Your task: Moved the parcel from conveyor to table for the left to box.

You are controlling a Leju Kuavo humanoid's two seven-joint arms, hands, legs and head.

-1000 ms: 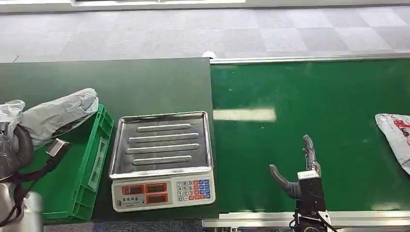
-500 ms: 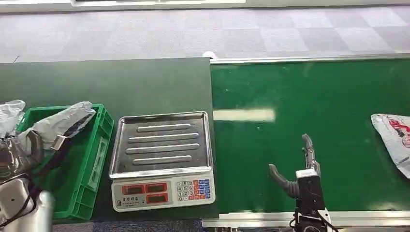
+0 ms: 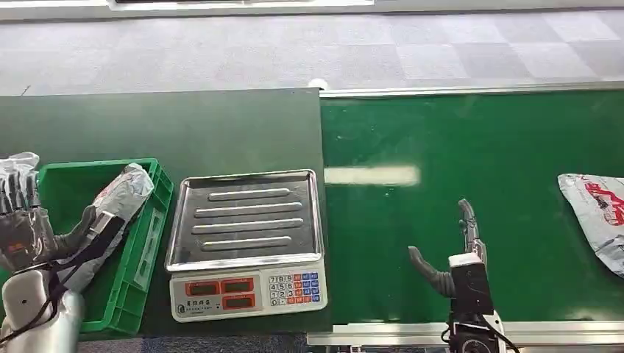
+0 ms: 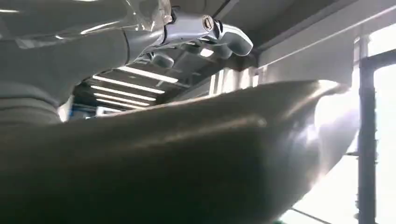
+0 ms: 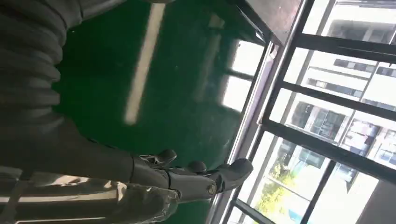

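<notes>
Boxing one parcel, waiting on the next

My left hand [image 3: 29, 235] has released the grey parcel [image 3: 118, 202] into the green crate [image 3: 151, 220], lower left; my right hand [image 3: 452, 250] hovers unclenched above the conveyor [image 3: 471, 140].

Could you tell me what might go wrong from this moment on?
The grey parcel lies inside the green crate against its right wall, beside the left hand, so it may stay propped up. The next parcel lies at the belt edge of view, far from the open right hand, which may miss it.

Parcel [image 3: 597, 218] on conveyor cut by right edge; left hand [image 3: 26, 232] hides pt of crate [image 3: 140, 254] parcel.
</notes>
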